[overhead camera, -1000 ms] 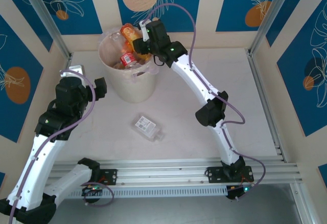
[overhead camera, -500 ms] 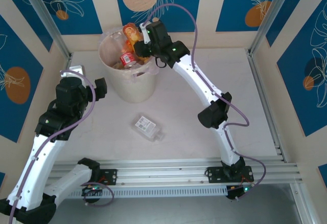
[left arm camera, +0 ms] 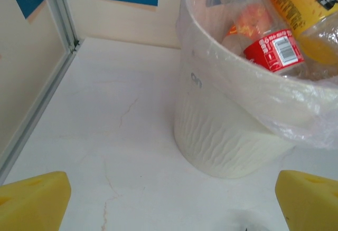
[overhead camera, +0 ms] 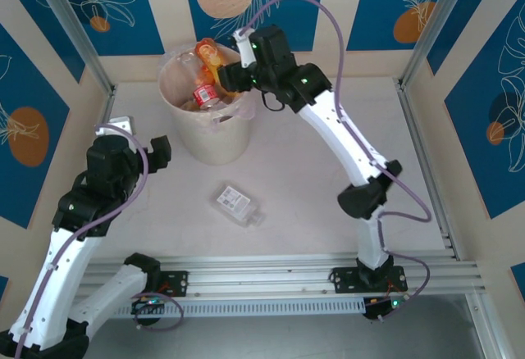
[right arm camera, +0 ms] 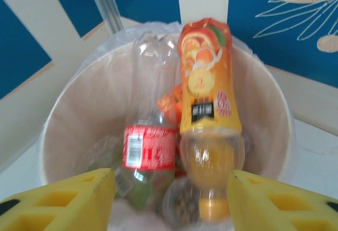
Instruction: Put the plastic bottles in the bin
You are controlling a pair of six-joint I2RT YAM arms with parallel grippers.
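The orange-label bottle (right arm camera: 206, 109) leans on the pile in the bin (overhead camera: 215, 142), probably too full to swallow it, right gripper (right arm camera: 170, 191) above with fingers apart and empty, the left gripper (left arm camera: 171, 194) wide apart high up beside the bin.

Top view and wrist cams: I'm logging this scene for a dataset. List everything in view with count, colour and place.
bin: one, cream, far left of table
liner: one, clear, over the bin rim
orange-label bottle: one, in bin, sticking up at far rim
red-label bottle: one, clear, in bin beside it
other bottles: in bin, blurred, count unclear
flat bottle: one, clear, white label, lying on table in front of bin
wall panels: blue and cream, around table
rail: one, silver, near edge
left arm, right arm: white, black joints
left tool: yellow pads, open, beside bin
right tool: yellow pads, open, over bin
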